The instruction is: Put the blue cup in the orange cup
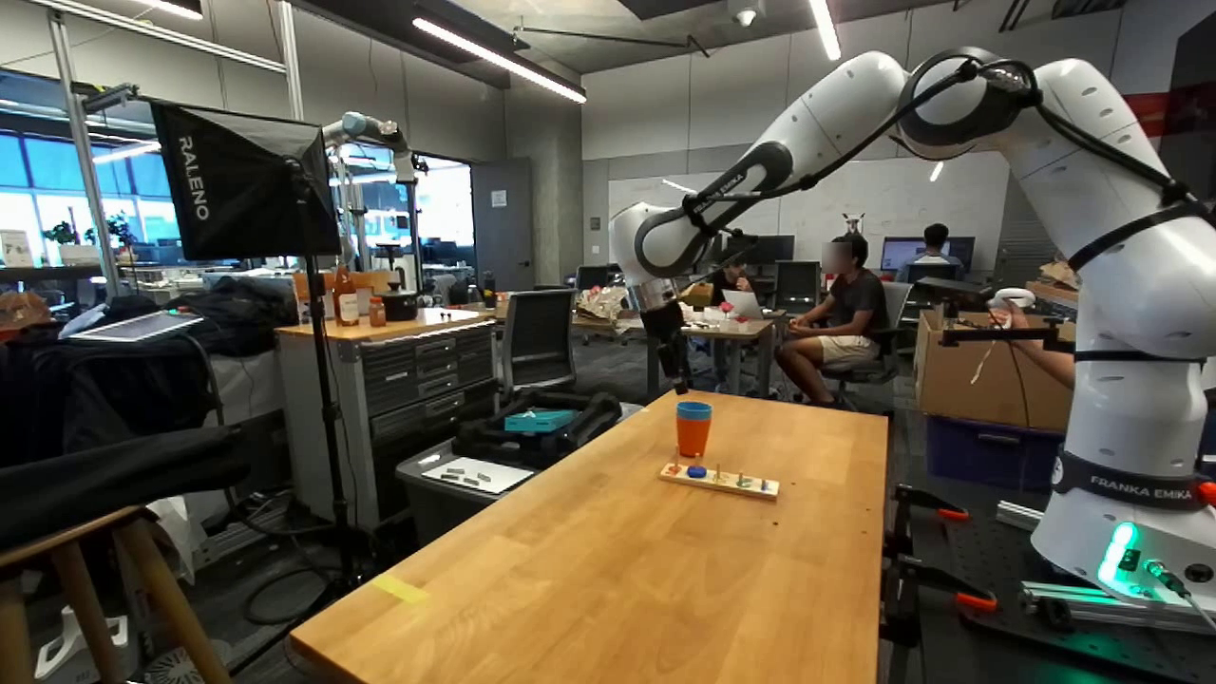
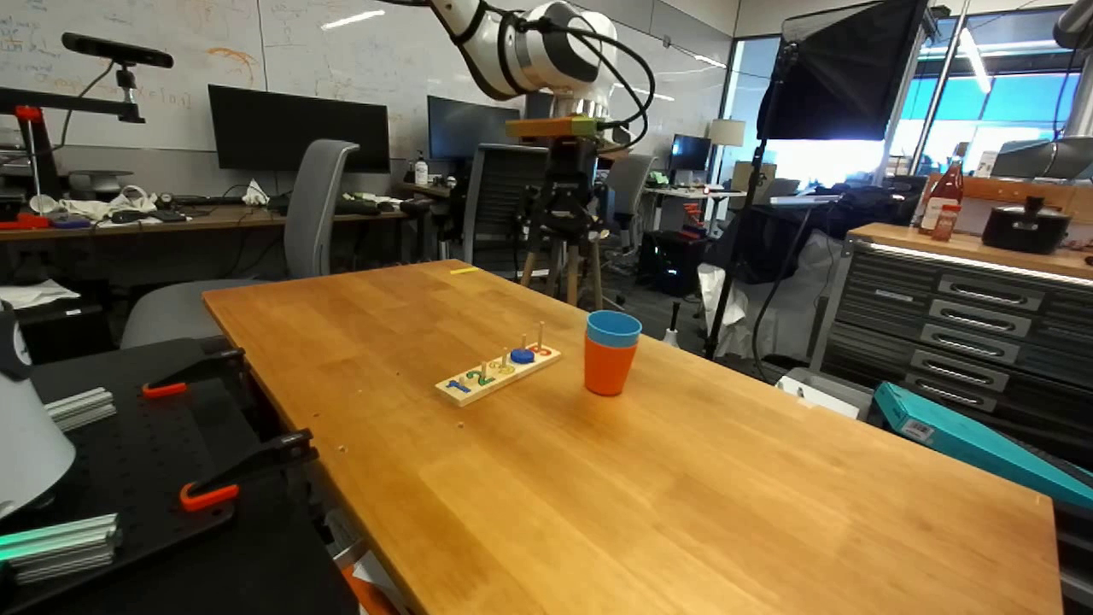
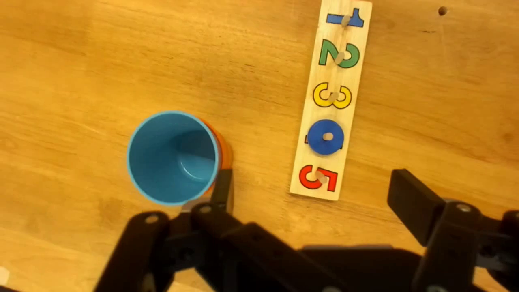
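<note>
While a cluttered room surrounds it, the table is cut off in every view. Above, the end effector hangs with fingers apart. Near a number board stands the orange cup, the blue cup nested inside, its lower outside hidden.

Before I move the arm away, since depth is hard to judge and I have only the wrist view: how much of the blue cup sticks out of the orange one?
Observer: Only a narrow band of the blue cup shows above the rim of the orange cup, in both exterior views.
Operator: In my picture, one side of the jaws overlaps the cups. Is it touching them?
Observer: No. In an exterior view, a gap shows between the jaws and the cups below.
Operator: And are the cups leaning?
Observer: No, seen from the side they stand upright on the table.
</note>
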